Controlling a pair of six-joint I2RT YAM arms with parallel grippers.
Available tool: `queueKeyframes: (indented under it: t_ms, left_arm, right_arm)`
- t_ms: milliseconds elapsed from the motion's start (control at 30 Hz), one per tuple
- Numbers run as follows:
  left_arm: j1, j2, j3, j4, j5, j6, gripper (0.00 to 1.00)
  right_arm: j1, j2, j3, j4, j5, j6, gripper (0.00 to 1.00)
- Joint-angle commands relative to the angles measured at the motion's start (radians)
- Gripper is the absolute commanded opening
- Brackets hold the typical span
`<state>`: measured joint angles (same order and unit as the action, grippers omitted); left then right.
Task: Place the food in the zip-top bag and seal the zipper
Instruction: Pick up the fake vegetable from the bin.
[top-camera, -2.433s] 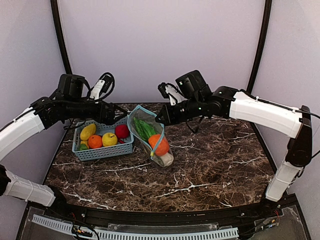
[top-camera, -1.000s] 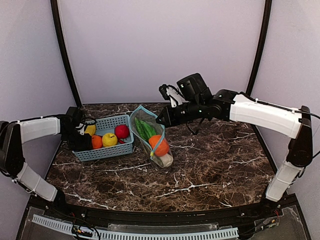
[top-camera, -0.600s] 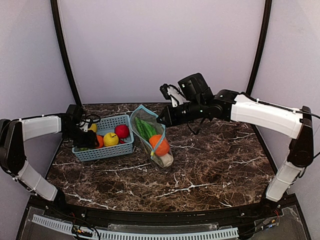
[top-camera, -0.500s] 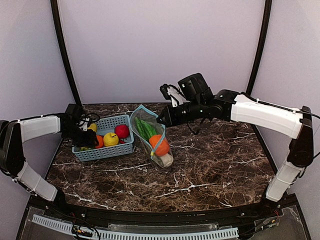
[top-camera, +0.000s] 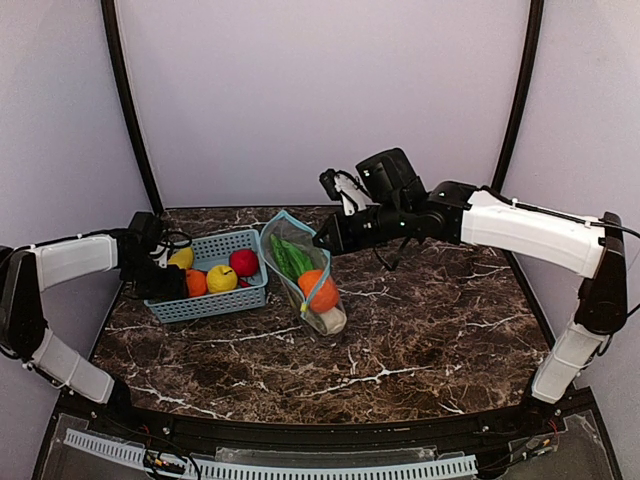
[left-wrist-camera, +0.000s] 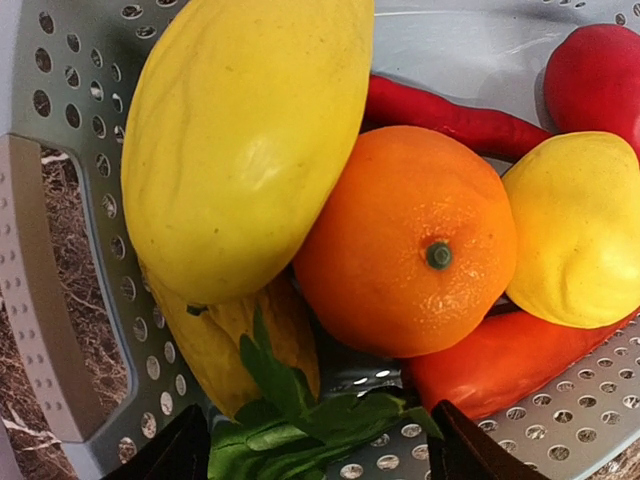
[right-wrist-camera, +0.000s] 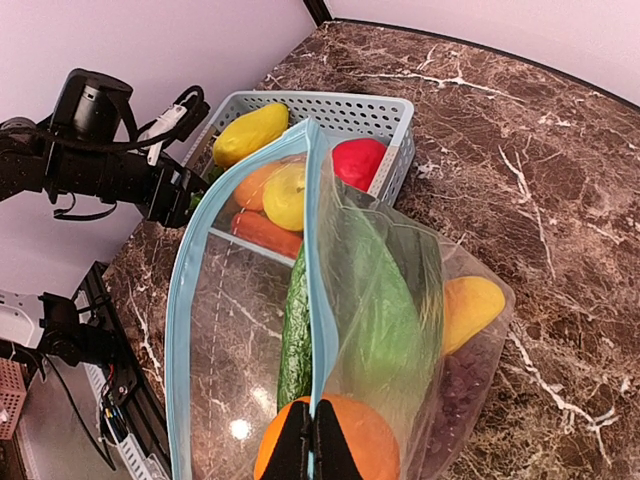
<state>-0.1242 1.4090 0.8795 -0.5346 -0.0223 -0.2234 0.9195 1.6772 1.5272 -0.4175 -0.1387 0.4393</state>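
At the far left the left claw hangs low over the left end of a teal perforated plastic basket standing on the dark marbled tabletop. In the left wrist view its two dark fingertips stand wide apart and grip nothing, with a bunch of green leaves lying between them on the basket floor. Beyond the leaves, still inside the basket, lie a long yellow toy fruit, a round orange with a green stem dot, a round yellow fruit, a thin red chilli, a round red fruit and an orange-red piece pressed against the wall. Just to the right of the basket the clear crinkly zip-top bag lies on the tabletop with its mouth raised toward the back. It already holds a green cucumber, a green-leafed cabbage, a second orange, a yellow piece and dark purple grapes. The thin teal-blue zipper strip gapes wide open around the mouth. The right claw reaches in from the right and is pinched fully closed on the right side of that zipper strip, holding the edge up off the tabletop.
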Motion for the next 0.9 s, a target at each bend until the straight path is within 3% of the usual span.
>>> queueKeyframes:
  t_ms: [0, 233, 367, 533, 600, 867]
  left_arm:
    - [0.002, 0.040, -0.014, -0.036, 0.046, -0.008, 0.76]
    - [0.003, 0.136, 0.027, -0.031, 0.122, 0.003, 0.76]
    - [0.002, 0.134, 0.031, -0.034, 0.112, 0.007, 0.58]
    - [0.003, 0.039, 0.009, -0.031, 0.081, 0.004, 0.21]
    - [0.002, -0.008, 0.006, -0.033, 0.093, 0.001, 0.12]
    - [0.003, -0.206, 0.020, -0.066, 0.145, 0.004, 0.01]
  right_arm:
    - [-0.009, -0.048, -0.015, 0.053, -0.007, 0.000, 0.00]
    - [-0.010, -0.053, -0.019, 0.058, -0.006, 0.001, 0.00]
    - [-0.010, -0.053, -0.023, 0.058, -0.005, 0.001, 0.00]
    - [-0.011, -0.051, -0.020, 0.058, -0.005, 0.001, 0.00]
    - [-0.013, -0.051, -0.018, 0.057, -0.005, 0.002, 0.00]
    - [-0.014, -0.047, -0.012, 0.053, -0.004, 0.003, 0.00]
